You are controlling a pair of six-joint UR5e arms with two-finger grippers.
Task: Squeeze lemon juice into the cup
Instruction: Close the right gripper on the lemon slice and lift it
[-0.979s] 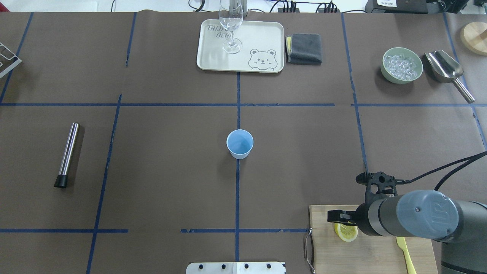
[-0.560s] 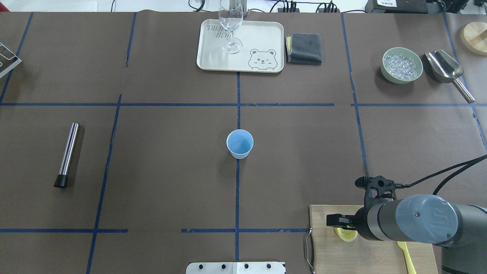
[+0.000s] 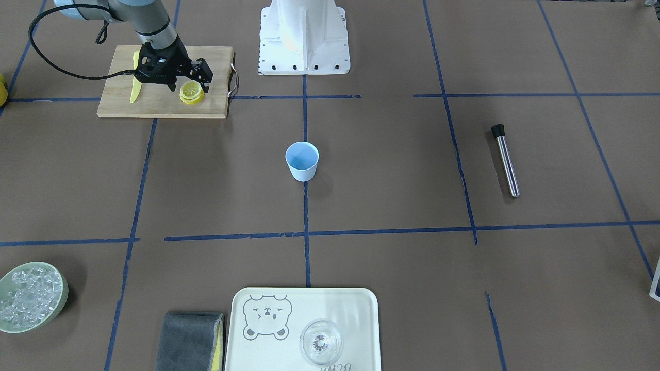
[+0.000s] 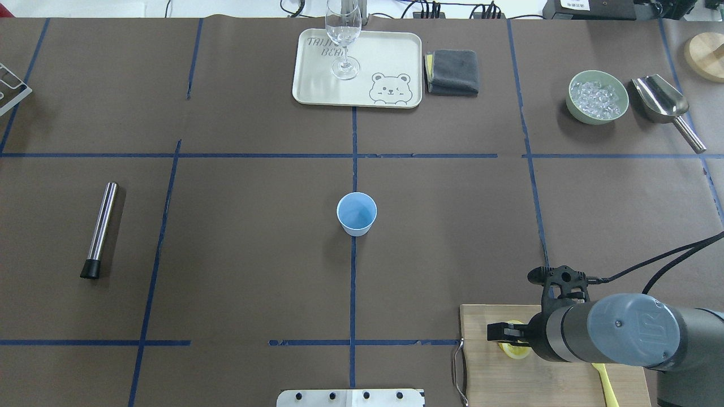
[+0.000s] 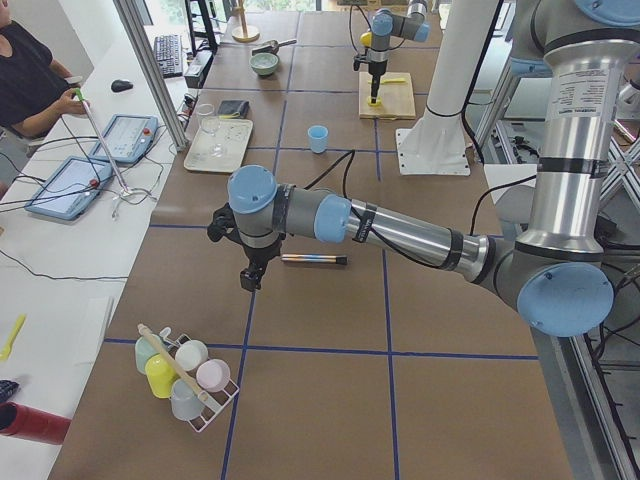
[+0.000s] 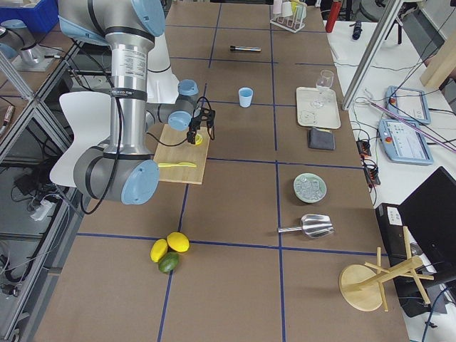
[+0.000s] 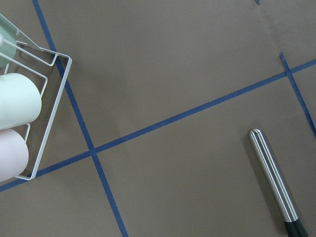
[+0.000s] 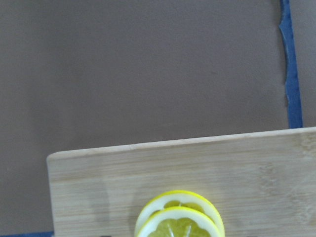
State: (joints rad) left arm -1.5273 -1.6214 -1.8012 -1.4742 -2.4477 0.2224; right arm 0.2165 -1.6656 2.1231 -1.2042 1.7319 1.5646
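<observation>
Right claw [image 3: 190, 82]: I read it as spread, fingers either side of the lemon [image 3: 191, 93], gripping nothing. Left claw [image 5: 252, 280]: I cannot tell. The lemon, yellow rind and paler segmented flesh, lies flat on the board [image 3: 216, 103], with the knife [image 3: 135, 90] beside it. The cup [image 4: 356, 213] stands well apart from the board. The tray [image 4: 390, 56] reads "TAI…", "BEA…", with the glass [image 4: 343, 34] hiding the rest.

Lemon [image 3: 191, 93] on wooden board [image 3: 216, 77]; light-blue cup [image 3: 302, 161] upright, mid-table
</observation>
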